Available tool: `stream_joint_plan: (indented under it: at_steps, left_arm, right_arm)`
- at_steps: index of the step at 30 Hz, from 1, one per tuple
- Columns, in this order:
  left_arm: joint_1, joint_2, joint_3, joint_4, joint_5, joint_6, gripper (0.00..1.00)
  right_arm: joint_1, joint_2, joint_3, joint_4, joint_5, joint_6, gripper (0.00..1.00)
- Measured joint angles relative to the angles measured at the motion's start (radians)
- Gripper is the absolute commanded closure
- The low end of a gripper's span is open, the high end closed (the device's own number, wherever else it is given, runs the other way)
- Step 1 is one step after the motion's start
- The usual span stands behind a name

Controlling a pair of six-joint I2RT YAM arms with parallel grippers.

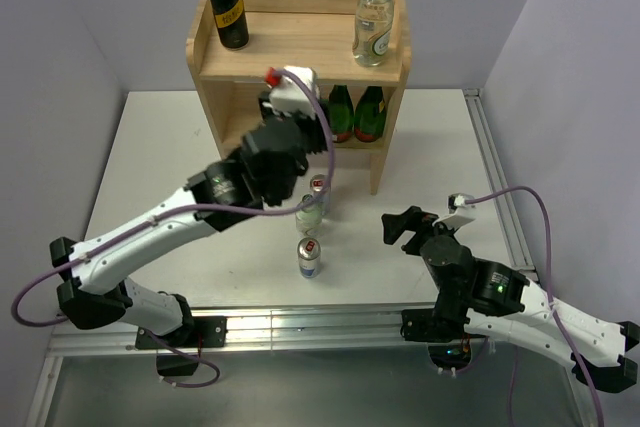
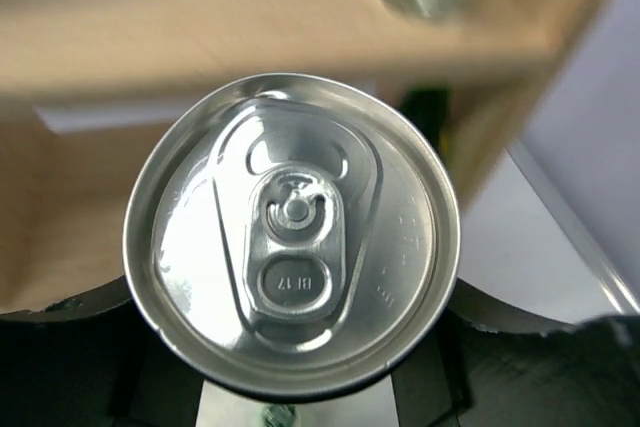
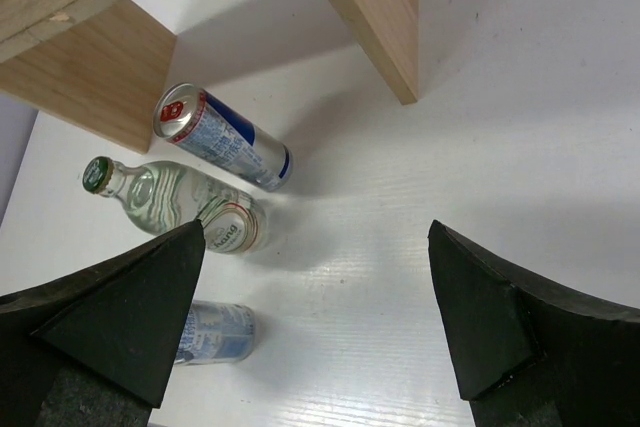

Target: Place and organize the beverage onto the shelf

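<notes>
The top external view looks down from above and behind the 2 arm bases at the frame's bottom, taking in the whole table [image 1: 160, 137] and the shelf [image 1: 300, 32] at upper centre. The left wrist view sits very close over the gripped can [image 2: 292, 232], facing blurred shelf wood. The right wrist view looks low across the table between its 2 fingers [image 3: 120, 307] in the lower corners, sharing the silver-blue-red can [image 3: 225, 137] and clear bottle [image 3: 175, 202] with the top view's centre.

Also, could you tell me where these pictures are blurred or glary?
Left wrist: the can is sharp, with glare on its lid's left side, while the shelf behind is blurred. Right wrist: crisp, with soft shadow under the shelf. Top external: sharp except for the blurred left gripper, with a bright reflection along the near rail.
</notes>
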Motion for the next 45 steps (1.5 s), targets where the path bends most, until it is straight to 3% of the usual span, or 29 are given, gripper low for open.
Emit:
stream_joint_plan:
  at_steps: [6, 19, 35, 45]
  left_arm:
    - [0.137, -0.038, 0.15, -0.006, -0.02, 0.135, 1.0]
    - [0.204, -0.018, 0.302, 0.114, -0.038, 0.336, 1.0]
    - [0.386, 0.2, 0.468, 0.097, 0.059, 0.305, 1.0]
    - [0.463, 0.23, 0.475, 0.043, 0.116, 0.221, 0.97]
  right_arm:
    - [0.0, -0.011, -0.001, 0.003, 0.002, -0.001, 0.0]
    - [0.0, -0.029, -0.018, 0.011, 0.0, -0.007, 0.0]
    - [0.0, -0.046, -0.019, 0.013, -0.002, -0.019, 0.0]
    - [0.0, -0.058, -0.031, 0.019, -0.003, -0.02, 0.0]
